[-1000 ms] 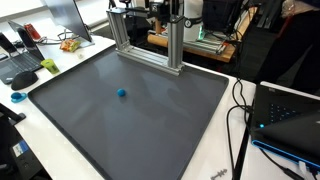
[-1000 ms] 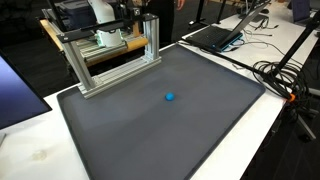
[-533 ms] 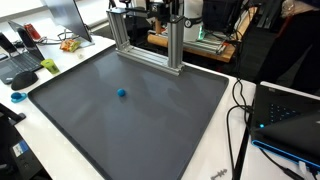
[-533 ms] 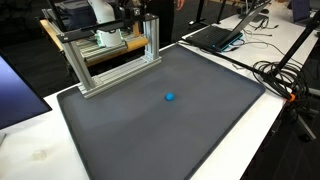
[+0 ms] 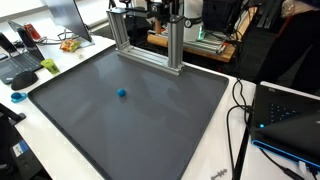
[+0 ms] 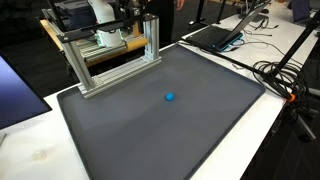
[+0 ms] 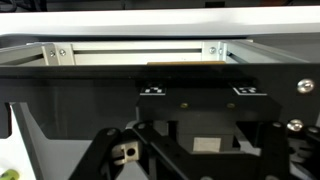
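A small blue ball [image 5: 122, 93] [image 6: 169, 97] lies alone on the dark mat [image 5: 150, 130] [image 6: 150, 140], in both exterior views. An aluminium frame [image 5: 150, 45] [image 6: 110, 62] stands along the mat's far edge. The arm sits behind that frame, far from the ball, and is mostly hidden in the exterior views. In the wrist view my gripper [image 7: 200, 150] fills the lower half with its dark body and linkages, facing the aluminium frame [image 7: 135, 52]. Its fingertips are out of the picture, and a black mount shows between the jaws.
A laptop [image 5: 285, 115] and black cables [image 5: 240, 105] lie on the white table beside the mat. Another laptop [image 5: 20, 62], a green object [image 5: 48, 66] and a teal object [image 5: 18, 97] sit on the other side. More cables [image 6: 285, 75] run off the table.
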Tool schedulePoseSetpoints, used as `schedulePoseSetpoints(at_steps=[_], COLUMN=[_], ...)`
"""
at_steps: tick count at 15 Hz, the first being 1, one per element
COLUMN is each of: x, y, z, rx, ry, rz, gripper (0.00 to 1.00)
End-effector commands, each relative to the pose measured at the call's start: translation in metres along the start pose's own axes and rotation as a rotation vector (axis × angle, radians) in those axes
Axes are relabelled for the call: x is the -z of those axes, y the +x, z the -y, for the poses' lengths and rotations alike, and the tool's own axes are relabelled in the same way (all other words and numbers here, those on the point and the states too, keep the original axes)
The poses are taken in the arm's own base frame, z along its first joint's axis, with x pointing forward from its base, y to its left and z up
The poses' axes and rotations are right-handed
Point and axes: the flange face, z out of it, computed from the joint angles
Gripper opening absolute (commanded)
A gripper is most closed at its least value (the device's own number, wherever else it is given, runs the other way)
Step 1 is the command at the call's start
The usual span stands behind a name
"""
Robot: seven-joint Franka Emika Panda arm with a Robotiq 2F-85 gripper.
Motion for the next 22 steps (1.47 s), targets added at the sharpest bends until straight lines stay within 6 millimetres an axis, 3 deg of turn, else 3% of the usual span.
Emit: schedulePoseSetpoints(at_steps=[1,5,6,13,22], x=[0.005,0.008,0.009,0.017,0.038], y=[-0.005,-0.006,-0.006,0.002,0.037], z=[-0.004,-0.001,-0.001,-0.002,0.001], rx=[-0.007,-0.006,-0.006,-0.032,-0.046], ry=[-0.004,-0.005,-0.005,0.025,0.06], rz=[0.005,0.003,0.002,-0.02,-0.082], gripper=[0.53,0.25,0.22,0.22,0.22])
